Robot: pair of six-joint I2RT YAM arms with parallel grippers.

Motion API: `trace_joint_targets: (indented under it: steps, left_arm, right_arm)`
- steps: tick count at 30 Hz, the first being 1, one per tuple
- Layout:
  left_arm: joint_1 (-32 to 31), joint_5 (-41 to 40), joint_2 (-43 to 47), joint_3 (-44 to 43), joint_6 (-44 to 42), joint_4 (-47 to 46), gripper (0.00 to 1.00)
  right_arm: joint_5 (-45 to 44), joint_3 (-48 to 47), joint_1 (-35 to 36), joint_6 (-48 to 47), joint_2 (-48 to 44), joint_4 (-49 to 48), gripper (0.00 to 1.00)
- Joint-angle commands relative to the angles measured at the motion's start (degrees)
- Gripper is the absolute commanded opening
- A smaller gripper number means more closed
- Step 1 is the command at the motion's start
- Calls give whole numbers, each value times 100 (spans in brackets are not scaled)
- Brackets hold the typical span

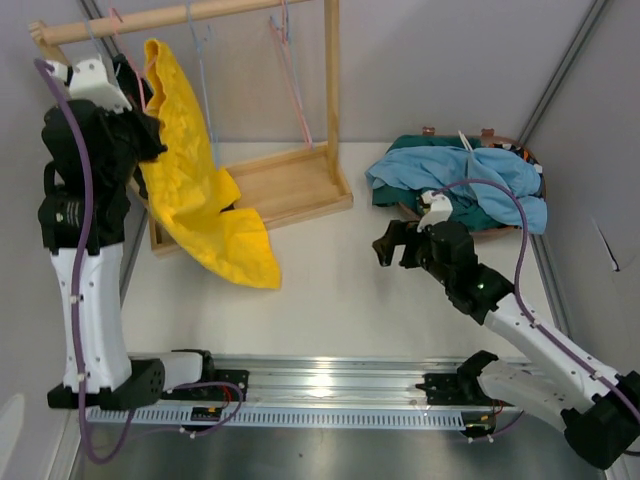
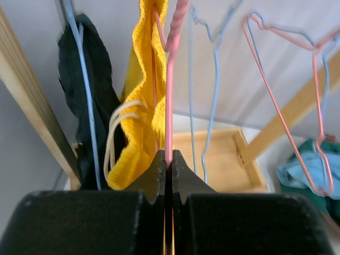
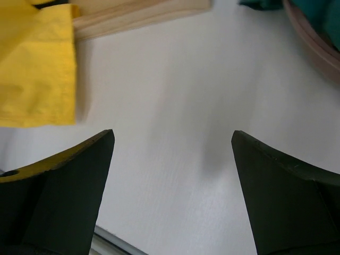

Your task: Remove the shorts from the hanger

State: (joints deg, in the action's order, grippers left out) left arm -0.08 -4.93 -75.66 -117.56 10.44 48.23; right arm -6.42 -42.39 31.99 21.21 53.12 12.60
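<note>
We see a white counter (image 1: 350,270) with a wooden rack (image 1: 330,100) standing at its far left. The rack has a top rail, an upright post and a shallow tray base.

The yellow shorts (image 1: 190,190) are the largest piece of cloth. They hang from the left end of the rack's rail, and their lower part spills over the front edge of the rack's tray onto the counter. Well to the right of the rack sits a basket (image 3: 313,48), heaped with light blue shorts (image 1: 500,170) on top of teal shorts (image 1: 420,145). The black shorts (image 2: 90,79) hang on a blue hanger (image 2: 79,64) at the rack's far left, just beside the yellow pair.

The yellow shorts are draped over a pink hanger (image 2: 170,95). Three more wire hangers, two blue (image 2: 215,79) and one pink (image 2: 287,106), hang bare further right along the rack's rail.

The left end effector (image 2: 166,159) is raised at the left end of the rack. Its fingers are pressed together on the wire of the pink hanger, right against the yellow fabric. The right end effector (image 3: 172,141) hangs low over the counter in front of the rack's right corner, between the rack and the basket. Its fingers are spread wide and nothing is between them.
</note>
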Motion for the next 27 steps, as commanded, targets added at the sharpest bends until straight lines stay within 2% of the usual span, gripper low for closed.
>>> trace_joint_targets:
  steps: [1, 3, 4, 5, 6, 7, 10, 11, 17, 21, 26, 27]
  left_arm:
    - [-133, 9, 1016, 1136, 256, -621, 0]
    - [-151, 62, 1271, 1716, 353, -727, 0]
    - [-168, 45, 1308, 1788, 380, -727, 0]
    - [-168, 36, 1334, 1911, 398, -718, 0]
    - [-177, 18, 1369, 1973, 476, -779, 0]
    - [-177, 10, 1422, 2113, 512, -832, 0]
    - [-186, -8, 1396, 2114, 652, -903, 0]
    - [-186, 9, 1378, 2114, 705, -912, 0]
    - [-186, 106, 1264, 2009, 636, -841, 0]
    - [-186, 71, 1299, 1973, 503, -754, 0]
    - [-186, 317, 1369, 2079, 565, -762, 0]
    - [-186, 361, 1387, 2079, 556, -753, 0]
  right_arm:
    - [256, -743, 1128, -266, -57, -494, 99]
    - [-192, -1287, 1869, -529, 109, -592, 99]
    - [-437, -1524, 2612, -609, 424, -636, 99]
    - [-866, -1770, 2950, -723, 636, -636, 99]
    - [-966, -2295, 3232, -767, 873, -645, 99]
    - [-1063, -2526, 3705, -803, 1362, -767, 99]
    - [-1519, -3361, 4462, -1005, 2164, -1118, 99]
    - [-1747, -3555, 4604, -1075, 2689, -1180, 99]
    - [-1968, -5032, 5089, -996, 4484, -1646, 99]
    - [-2065, -6076, 5142, -1031, 5330, -1586, 99]
    - [-2363, -6781, 5133, -1242, 6051, -1690, 100]
    - [-2643, -6808, 5133, -1329, 6122, -1900, 100]
